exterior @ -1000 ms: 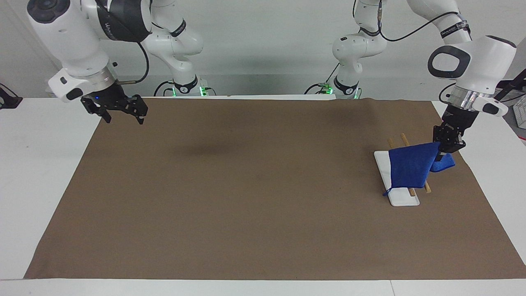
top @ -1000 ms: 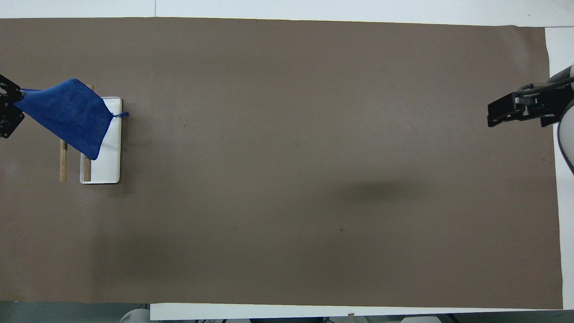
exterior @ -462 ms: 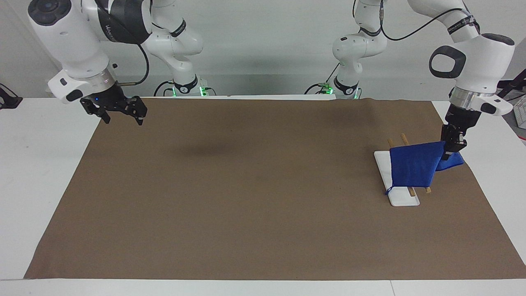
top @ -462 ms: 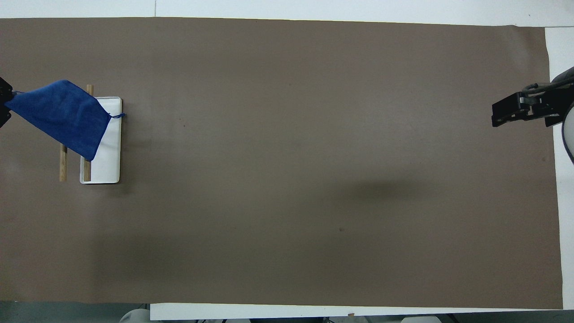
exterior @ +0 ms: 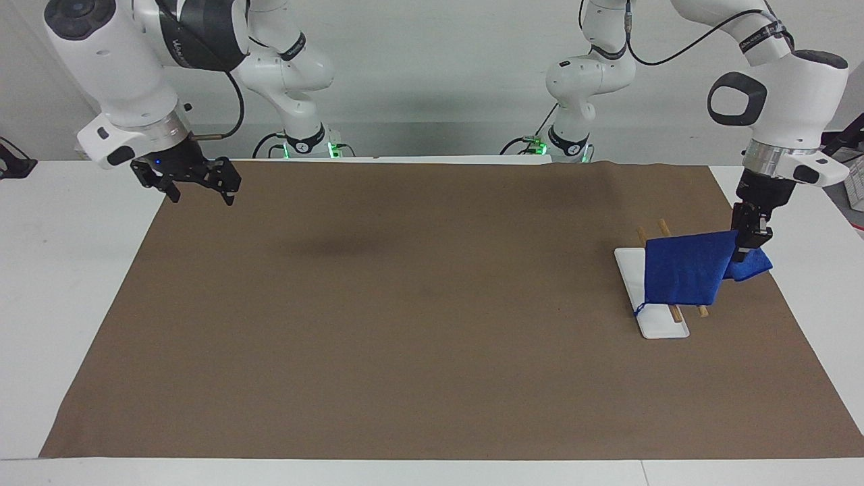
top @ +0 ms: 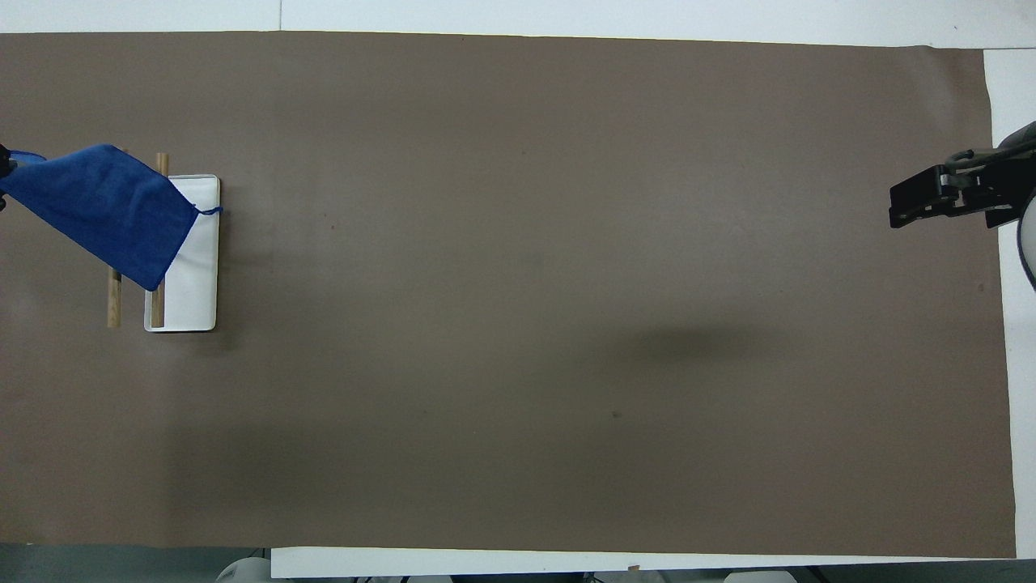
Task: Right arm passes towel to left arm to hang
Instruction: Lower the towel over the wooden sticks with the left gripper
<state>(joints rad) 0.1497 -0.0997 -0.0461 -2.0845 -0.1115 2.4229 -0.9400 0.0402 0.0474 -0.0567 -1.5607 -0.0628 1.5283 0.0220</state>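
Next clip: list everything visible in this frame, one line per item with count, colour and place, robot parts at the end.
towel: one, royal blue, draped over the wooden rack at the left arm's end of the table, one corner pinched by the left gripper.
loop: one, thin blue, hanging from the towel's low corner over the base.
wooden rods: two, light wood, side by side, mostly under the towel.
base: one, white, rectangular, under the rack.
mat: one, brown, covering most of the table.
table: one, white, showing around the mat.
left gripper: one, black, jaws shut on the towel beside the rack.
right gripper: one, black with a blue light, jaws open, waiting above the mat's corner at the right arm's end.
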